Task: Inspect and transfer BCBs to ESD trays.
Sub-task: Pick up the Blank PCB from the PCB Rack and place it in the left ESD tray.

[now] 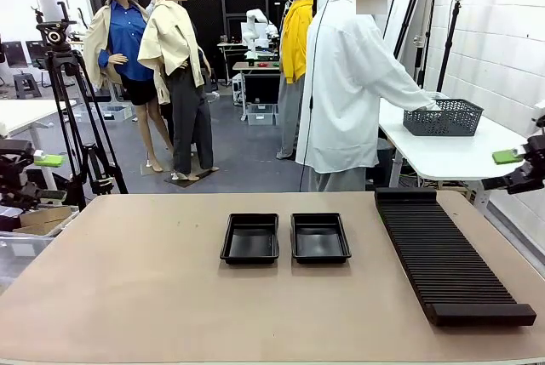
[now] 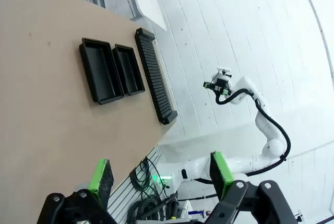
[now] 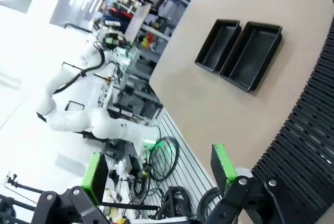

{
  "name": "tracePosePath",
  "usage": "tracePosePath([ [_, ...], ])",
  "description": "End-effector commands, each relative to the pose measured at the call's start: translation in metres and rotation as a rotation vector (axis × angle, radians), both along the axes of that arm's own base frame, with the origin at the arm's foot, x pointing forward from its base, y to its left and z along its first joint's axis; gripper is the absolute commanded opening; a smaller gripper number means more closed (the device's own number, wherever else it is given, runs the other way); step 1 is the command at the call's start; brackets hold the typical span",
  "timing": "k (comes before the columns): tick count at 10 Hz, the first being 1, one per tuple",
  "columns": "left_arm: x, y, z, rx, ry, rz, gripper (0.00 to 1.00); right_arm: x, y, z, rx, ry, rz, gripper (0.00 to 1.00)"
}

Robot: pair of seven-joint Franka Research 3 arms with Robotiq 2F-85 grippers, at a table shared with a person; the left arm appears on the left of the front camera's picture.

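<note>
A: Trays?
B: Two ESD trays [image 1: 250, 239] side by side mid-table, black rack [image 1: 447, 254] to their right.
A: Grippers?
B: Left gripper [image 2: 160, 171] spread wide, nothing between the pads. Right gripper [image 3: 159, 167] likewise released.
A: Person?
B: Person [image 1: 349, 76] at the far side, hand at the grey mesh basket [image 1: 443, 116]; its contents are hard to make out.

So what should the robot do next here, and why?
Probably wait where it is, with the left pincer and right pincer open. The two shallow black plastic trays lie empty, and the person in the white shirt is turned away, reaching to the grey mesh basket, likely fetching something to hand over.
</note>
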State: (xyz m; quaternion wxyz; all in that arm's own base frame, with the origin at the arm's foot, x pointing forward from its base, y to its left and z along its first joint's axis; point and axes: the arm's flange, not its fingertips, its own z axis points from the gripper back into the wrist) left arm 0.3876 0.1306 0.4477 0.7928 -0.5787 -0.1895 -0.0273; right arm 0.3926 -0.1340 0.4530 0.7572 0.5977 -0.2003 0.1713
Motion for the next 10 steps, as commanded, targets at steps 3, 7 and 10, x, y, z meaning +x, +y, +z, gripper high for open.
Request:
tracePosePath([
  [3, -0.012, 0.019, -0.017, -0.076, -0.056, 0.041, 0.98, -0.011, -0.015, -0.016, 0.110, -0.066, -0.038, 1.00],
  [7, -0.011, 0.021, -0.019, -0.097, -0.095, 0.026, 0.98, -0.012, -0.018, -0.021, 0.138, -0.018, -0.047, 1.00],
  [10, -0.010, 0.020, -0.020, -0.103, -0.094, 0.020, 0.98, -0.010, -0.017, -0.024, 0.163, 0.003, -0.024, 1.00],
])
